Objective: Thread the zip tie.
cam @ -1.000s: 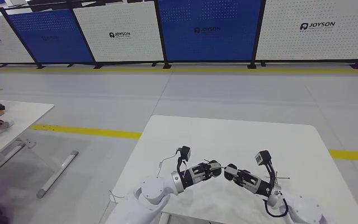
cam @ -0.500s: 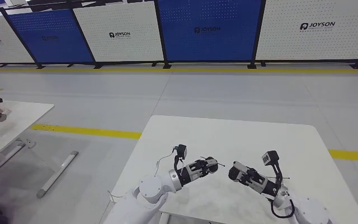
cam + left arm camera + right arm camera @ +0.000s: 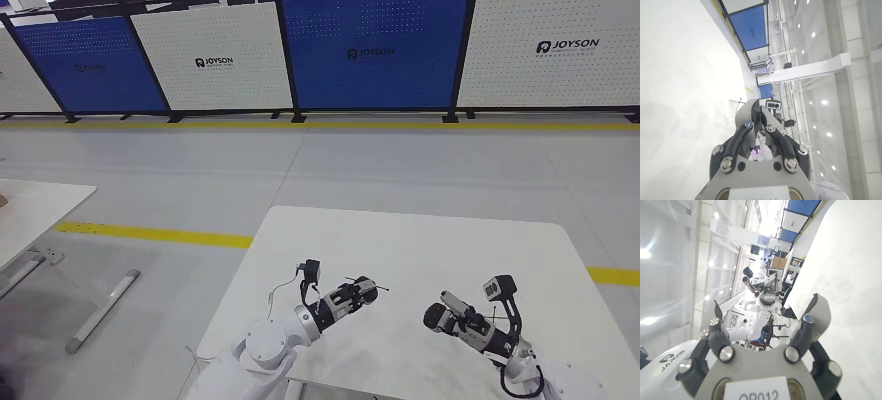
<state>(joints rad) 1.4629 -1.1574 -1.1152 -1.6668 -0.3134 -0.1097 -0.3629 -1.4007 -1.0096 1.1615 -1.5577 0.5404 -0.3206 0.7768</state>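
- Grip: left jaws are pressed together on the thin black plastic zip tie (image 3: 736, 101), pinching it partway along, probably so an end stays free for threading.
- Axis: the tie's length runs crosswise to the left jaws, about level over the white bench (image 3: 420, 240), one end pointing toward the right jaws.
- Right jaws, spread and empty, sit well apart from the left jaws, likely placed to take that end.

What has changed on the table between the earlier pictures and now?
The two grippers, nearly touching a second ago, moved apart: the right gripper drew back to its side and is now open and empty; the left gripper drew back slightly, shut on the zip tie. The tie stayed in the left gripper.
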